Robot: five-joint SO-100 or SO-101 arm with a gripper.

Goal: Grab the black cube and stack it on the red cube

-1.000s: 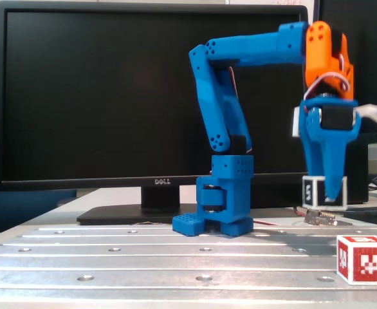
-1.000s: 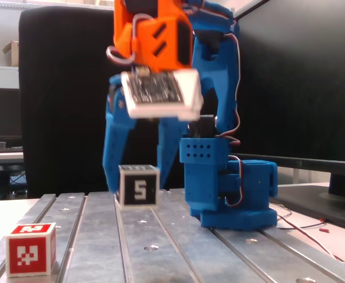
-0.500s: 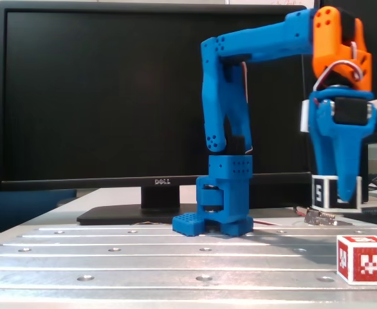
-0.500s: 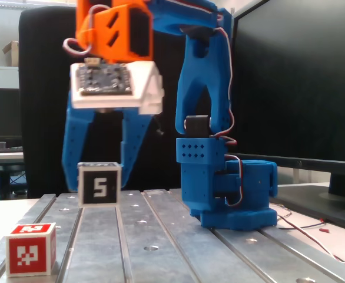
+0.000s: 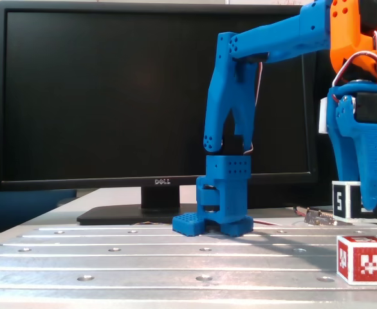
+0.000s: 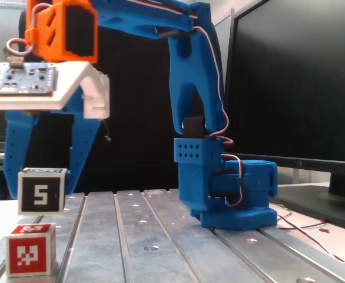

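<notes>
The black cube (image 5: 347,201) with a white "5" is held above the metal table at the right in one fixed view and at the left in the other fixed view (image 6: 41,191). My gripper (image 5: 367,205) reaches down over it, and its blue fingers (image 6: 78,154) press against both sides of the cube, which is clear of the table. The red cube (image 5: 363,259) with the white pixel pattern sits on the table below the black cube, also shown in the other fixed view (image 6: 31,249). The two cubes are apart.
The arm's blue base (image 5: 219,196) stands mid-table. A large black Dell monitor (image 5: 111,96) on its stand fills the back. The ribbed metal table (image 5: 143,257) has screw holes. A small metal part (image 5: 320,217) and loose wires lie near the black cube.
</notes>
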